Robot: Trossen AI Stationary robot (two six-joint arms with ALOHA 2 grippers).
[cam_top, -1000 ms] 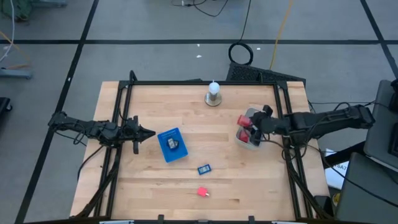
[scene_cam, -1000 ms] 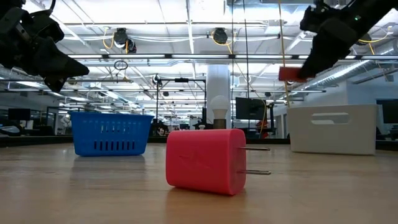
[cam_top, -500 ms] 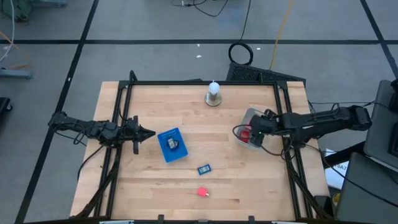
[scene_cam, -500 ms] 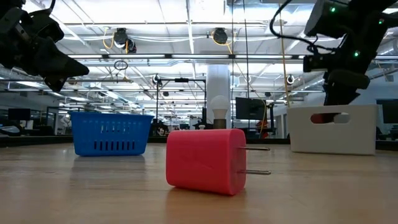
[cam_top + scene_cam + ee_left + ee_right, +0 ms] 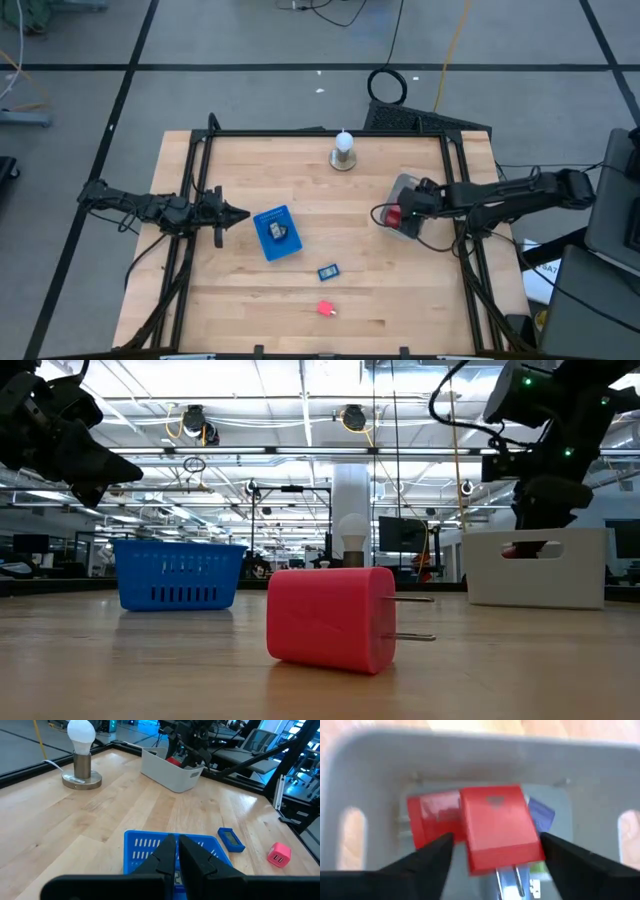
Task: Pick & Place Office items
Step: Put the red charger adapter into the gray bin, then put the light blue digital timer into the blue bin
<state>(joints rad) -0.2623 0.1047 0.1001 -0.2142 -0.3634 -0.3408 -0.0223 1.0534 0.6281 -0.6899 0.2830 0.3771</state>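
My right gripper (image 5: 392,214) reaches down into the grey container (image 5: 405,185) at the table's right edge, and its fingers are open (image 5: 497,840). A red plug block (image 5: 500,827) lies between the fingers, prongs toward the wrist, with a gap beside one finger. It rests on another red block (image 5: 432,815) and a light-blue piece (image 5: 540,815). On the table lie a dark blue rectangle (image 5: 328,271) and a red plug block (image 5: 326,309). My left gripper (image 5: 243,214) hovers shut at the table's left edge, to the left of the blue basket (image 5: 275,232).
A light bulb on a round base (image 5: 343,150) stands at the far middle of the table. The blue basket (image 5: 150,845) holds a small dark piece (image 5: 279,232). A black frame (image 5: 330,131) runs around the table's edges. Bare wood lies between basket and container.
My right gripper has gone down from above the grey container into it, tipping more steeply downward. The red block went down with it and now shows behind the container's handle slot.
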